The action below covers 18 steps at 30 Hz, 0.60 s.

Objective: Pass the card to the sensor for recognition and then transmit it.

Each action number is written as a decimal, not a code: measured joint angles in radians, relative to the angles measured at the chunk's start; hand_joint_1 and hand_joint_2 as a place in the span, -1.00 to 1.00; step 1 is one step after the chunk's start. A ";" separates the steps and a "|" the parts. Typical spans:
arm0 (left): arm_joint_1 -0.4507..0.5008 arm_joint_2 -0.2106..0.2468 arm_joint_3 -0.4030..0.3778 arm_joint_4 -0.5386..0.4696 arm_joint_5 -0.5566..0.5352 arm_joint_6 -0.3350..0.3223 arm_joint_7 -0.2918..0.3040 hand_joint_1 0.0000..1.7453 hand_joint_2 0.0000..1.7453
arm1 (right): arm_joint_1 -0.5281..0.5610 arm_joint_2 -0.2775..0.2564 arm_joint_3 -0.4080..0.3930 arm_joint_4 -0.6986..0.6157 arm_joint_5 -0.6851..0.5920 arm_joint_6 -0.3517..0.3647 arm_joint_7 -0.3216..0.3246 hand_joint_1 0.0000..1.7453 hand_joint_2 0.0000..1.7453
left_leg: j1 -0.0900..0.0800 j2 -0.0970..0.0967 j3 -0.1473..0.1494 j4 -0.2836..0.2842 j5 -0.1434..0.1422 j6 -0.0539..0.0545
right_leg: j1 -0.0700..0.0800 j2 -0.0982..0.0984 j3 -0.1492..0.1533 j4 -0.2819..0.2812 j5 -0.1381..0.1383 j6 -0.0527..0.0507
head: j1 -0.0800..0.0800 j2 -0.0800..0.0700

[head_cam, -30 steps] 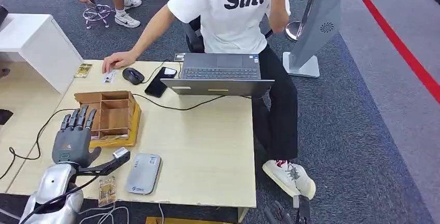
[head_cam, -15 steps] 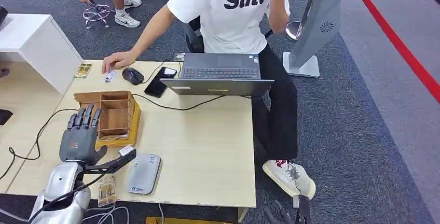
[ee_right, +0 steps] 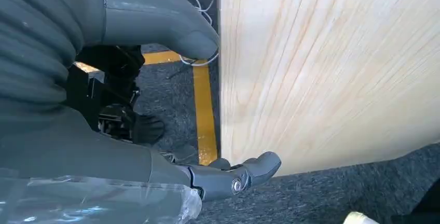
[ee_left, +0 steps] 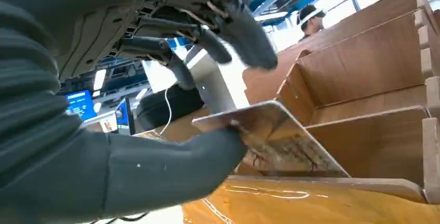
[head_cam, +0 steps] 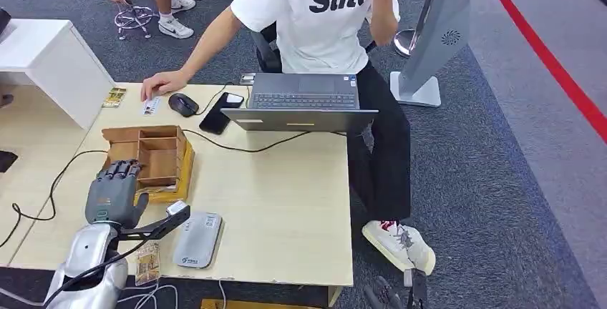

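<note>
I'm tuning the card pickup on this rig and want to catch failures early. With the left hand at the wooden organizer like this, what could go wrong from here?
1. The left hand touches the card with its thumb at one corner, other fingers curling down above; it could slip or tip back into the wooden organizer.
2. The organizer's divider walls crowd the hand; lifting could snag and drag the box.
3. The sensor lies beside the wrist, near the table edge; a swing might knock it.

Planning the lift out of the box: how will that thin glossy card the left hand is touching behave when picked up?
The thin glossy card looks flat and unbent under the left hand, so probably stiff. Its shine suggests slipperiness. Leaning in the wooden compartment box, it likely weighs little and may slide.
</note>
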 joint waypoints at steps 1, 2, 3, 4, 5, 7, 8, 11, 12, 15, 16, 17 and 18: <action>0.000 0.000 0.000 0.000 0.000 -0.001 0.000 1.00 1.00 | 0.000 0.000 0.000 0.000 0.000 0.000 0.000 -1.00 1.00 | 0.000 0.000 0.000 0.000 0.000 0.000 | 0.000 0.000 0.000 0.000 0.000 0.000 | 0.000 0.000; 0.001 0.000 0.000 0.000 0.000 -0.003 0.000 1.00 1.00 | 0.000 0.000 0.000 0.000 -0.001 0.001 0.000 -1.00 1.00 | 0.000 0.000 0.000 0.000 0.000 0.000 | 0.000 0.000 0.000 0.000 0.000 0.000 | 0.000 0.000; 0.001 0.000 0.000 0.000 0.000 -0.003 0.000 1.00 1.00 | 0.000 0.000 0.000 0.000 -0.003 0.001 0.000 -1.00 1.00 | 0.000 0.000 0.000 0.000 0.000 0.000 | 0.000 0.000 0.000 0.000 0.000 0.000 | 0.000 0.000; 0.001 0.000 0.000 0.000 0.000 -0.003 0.000 1.00 1.00 | 0.000 0.000 0.000 0.000 -0.003 0.001 0.000 -1.00 1.00 | 0.000 0.000 0.000 0.000 0.000 0.000 | 0.000 0.000 0.000 0.000 0.000 0.000 | 0.000 0.000; 0.001 0.000 0.000 0.000 0.000 -0.005 0.000 1.00 1.00 | 0.000 0.000 0.000 0.000 -0.003 0.001 0.000 -1.00 1.00 | 0.000 0.000 0.000 0.000 0.000 0.000 | 0.000 0.000 0.000 0.000 0.000 0.000 | 0.000 0.000; 0.001 0.000 0.000 0.000 0.000 -0.008 0.002 1.00 1.00 | 0.000 0.000 0.000 0.000 -0.006 0.003 0.000 -1.00 1.00 | 0.000 0.000 0.000 0.000 0.000 0.000 | 0.000 0.000 0.000 0.000 0.000 0.000 | 0.000 0.000; 0.001 0.000 0.000 0.000 0.000 -0.009 0.002 1.00 1.00 | 0.000 0.000 0.000 0.000 -0.006 0.004 0.000 -1.00 1.00 | 0.000 0.000 0.000 0.000 0.000 0.000 | 0.000 0.000 0.000 0.000 0.000 0.000 | 0.000 0.000; 0.001 0.003 0.000 0.004 -0.002 -0.017 0.002 1.00 1.00 | 0.000 0.000 0.000 0.000 -0.008 0.008 0.000 -1.00 1.00 | 0.000 0.000 0.000 0.000 0.000 0.000 | 0.000 0.000 0.000 0.000 0.000 0.000 | 0.000 0.000; 0.001 0.005 0.000 0.007 -0.002 -0.019 0.003 1.00 1.00 | 0.000 0.000 0.000 0.000 -0.009 0.011 0.000 -1.00 1.00 | 0.000 0.000 0.000 0.000 0.000 0.000 | 0.000 0.000 0.000 0.000 0.000 0.000 | 0.000 0.000; 0.000 0.012 0.000 0.012 -0.003 -0.018 0.007 1.00 1.00 | 0.000 0.000 0.000 0.000 -0.015 0.014 0.002 -1.00 1.00 | 0.000 0.000 0.000 0.000 0.000 0.000 | 0.000 0.000 0.000 0.000 0.000 0.000 | 0.000 0.000; -0.001 0.014 0.000 0.012 -0.003 -0.017 0.009 1.00 1.00 | 0.000 0.000 0.000 0.000 -0.016 0.014 0.002 -1.00 1.00 | 0.000 0.000 0.000 0.000 0.000 0.000 | 0.000 0.000 0.000 0.000 0.000 0.000 | 0.000 0.000; -0.003 0.016 0.000 0.012 -0.002 -0.014 0.011 1.00 1.00 | 0.000 0.000 0.000 0.000 -0.016 0.014 0.002 -1.00 1.00 | 0.000 0.000 0.000 0.000 0.000 0.000 | 0.000 0.000 0.000 0.000 0.000 0.000 | 0.000 0.000; -0.006 0.017 0.000 0.011 -0.002 -0.014 0.015 1.00 1.00 | 0.000 0.000 0.000 0.000 -0.017 0.014 0.002 -1.00 1.00 | 0.000 0.000 0.000 0.000 0.000 0.000 | 0.000 0.000 0.000 0.000 0.000 0.000 | 0.000 0.000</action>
